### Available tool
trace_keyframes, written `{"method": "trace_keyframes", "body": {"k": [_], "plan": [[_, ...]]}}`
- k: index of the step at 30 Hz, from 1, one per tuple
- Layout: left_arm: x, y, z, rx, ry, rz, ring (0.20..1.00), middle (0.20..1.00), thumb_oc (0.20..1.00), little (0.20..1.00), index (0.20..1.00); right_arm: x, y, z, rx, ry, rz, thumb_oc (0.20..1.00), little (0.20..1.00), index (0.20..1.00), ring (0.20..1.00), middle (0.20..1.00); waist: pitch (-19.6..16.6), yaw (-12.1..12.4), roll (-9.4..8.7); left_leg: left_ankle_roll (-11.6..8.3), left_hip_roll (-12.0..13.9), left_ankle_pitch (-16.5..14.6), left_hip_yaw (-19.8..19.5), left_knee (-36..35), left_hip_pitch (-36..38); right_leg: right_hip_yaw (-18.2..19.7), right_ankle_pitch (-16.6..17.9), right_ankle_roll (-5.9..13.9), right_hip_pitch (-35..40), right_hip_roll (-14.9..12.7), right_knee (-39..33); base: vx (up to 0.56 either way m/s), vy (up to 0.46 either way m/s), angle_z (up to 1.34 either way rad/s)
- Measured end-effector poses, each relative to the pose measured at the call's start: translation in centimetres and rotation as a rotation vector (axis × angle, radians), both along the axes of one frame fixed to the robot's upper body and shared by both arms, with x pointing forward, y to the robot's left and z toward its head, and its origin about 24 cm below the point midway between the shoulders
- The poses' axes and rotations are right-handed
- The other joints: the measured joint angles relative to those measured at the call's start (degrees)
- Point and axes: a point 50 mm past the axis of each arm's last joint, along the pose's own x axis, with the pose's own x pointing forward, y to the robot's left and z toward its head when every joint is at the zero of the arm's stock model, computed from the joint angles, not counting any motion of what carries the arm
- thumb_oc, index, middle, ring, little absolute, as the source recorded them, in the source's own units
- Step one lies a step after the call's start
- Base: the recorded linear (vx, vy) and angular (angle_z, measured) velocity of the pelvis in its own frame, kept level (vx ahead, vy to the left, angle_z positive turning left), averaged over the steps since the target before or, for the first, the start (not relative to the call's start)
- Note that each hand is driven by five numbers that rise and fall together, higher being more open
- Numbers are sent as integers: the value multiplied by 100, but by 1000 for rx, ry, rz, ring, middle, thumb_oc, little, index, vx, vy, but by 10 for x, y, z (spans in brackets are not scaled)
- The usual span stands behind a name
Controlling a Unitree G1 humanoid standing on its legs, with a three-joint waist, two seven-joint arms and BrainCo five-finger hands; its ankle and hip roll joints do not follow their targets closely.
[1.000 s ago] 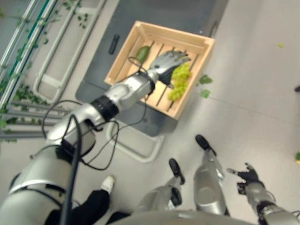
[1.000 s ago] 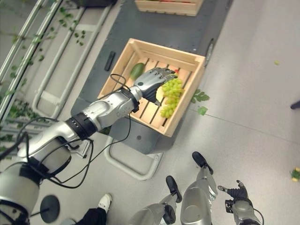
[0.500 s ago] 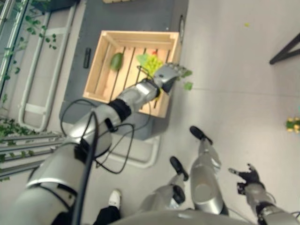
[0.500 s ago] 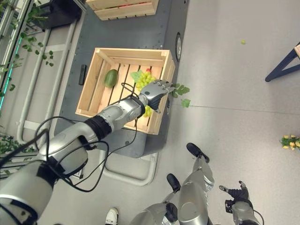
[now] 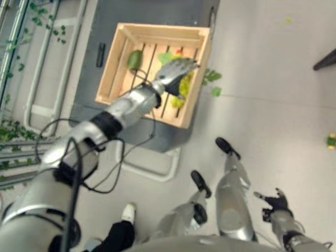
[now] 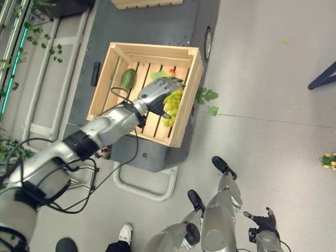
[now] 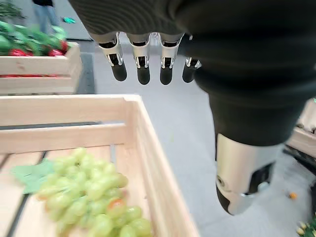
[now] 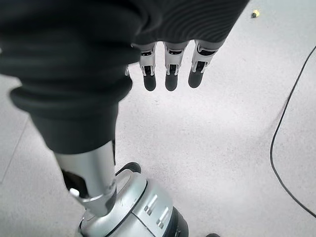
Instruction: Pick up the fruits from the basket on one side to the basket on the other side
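Grapes [image 7: 94, 197] in crate [image 6: 186, 100], under open left hand [image 6: 157, 94].

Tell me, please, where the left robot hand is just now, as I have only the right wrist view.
Observer: The left robot hand hovers over the wooden crate, just above the green grapes.
Operator: Is it holding them?
Observer: No. Its fingers are straight, and the grapes lie on the slats beside the crate's wall.
Operator: Is anything else in the crate?
Observer: A green oval fruit lies apart from the grapes, nearer the opposite wall.
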Motion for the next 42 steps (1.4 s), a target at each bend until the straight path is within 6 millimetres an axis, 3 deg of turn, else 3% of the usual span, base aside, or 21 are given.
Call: {"method": "trace_keyframes", "body": {"k": [5, 12, 17, 23, 27, 42], "plan": [[0, 36, -25, -36, 71, 115, 1000, 1000, 1000, 1000, 1000, 4, 0, 2, -2, -18, 10, 1000, 1000, 1000, 1000, 1000, 9, 183, -12, 11, 37, 10, -110, 0, -33, -126, -19, -29, 26, 6, -1, -33, -41, 11], [13, 52, -30, -14, 86, 227, 1000, 1000, 1000, 1000, 1000, 13, 2, 6, -8, -40, 36, 1000, 1000, 1000, 1000, 1000, 97, 190, -127, 32, 37, 25, -188, 1, -113, -201, -30, -30, -23, -10, -2, -21, -3, 5], [24, 40, -32, 51, 79, 256, 1000, 1000, 1000, 1000, 1000, 17, 3, 8, -10, -51, 43, 1000, 1000, 1000, 1000, 1000, 148, 103, -193, 32, 29, 25, -185, 1, -137, -217, -51, -16, -40, -20, -2, 0, 12, 0], [28, 8, -23, 79, 42, 202, 1000, 1000, 1000, 1000, 1000, 22, 3, 10, -23, -67, 38, 1000, 1000, 1000, 1000, 1000, 148, 75, -194, 32, 2, 25, -41, 1, -273, -78, -34, 1, -244, -13, 1, 19, 36, -11], [29, 1, -17, 81, 23, 183, 1000, 1000, 1000, 1000, 1000, 26, 6, 11, -21, -80, 41, 1000, 1000, 1000, 1000, 1000, 148, -55, -193, 32, -8, 25, -29, 2, -288, -42, -33, 5, -278, -14, 4, 16, 17, -4], [20, -17, -6, 42, -80, 82, 1000, 1000, 1000, 1000, 1000, 28, 14, 9, -33, -84, 58, 1000, 1000, 1000, 1000, 1000, 146, -2, -191, 41, -34, 32, 36, 12, -433, 55, 16, 14, -452, -18, 8, 4, -1, -1]]}}
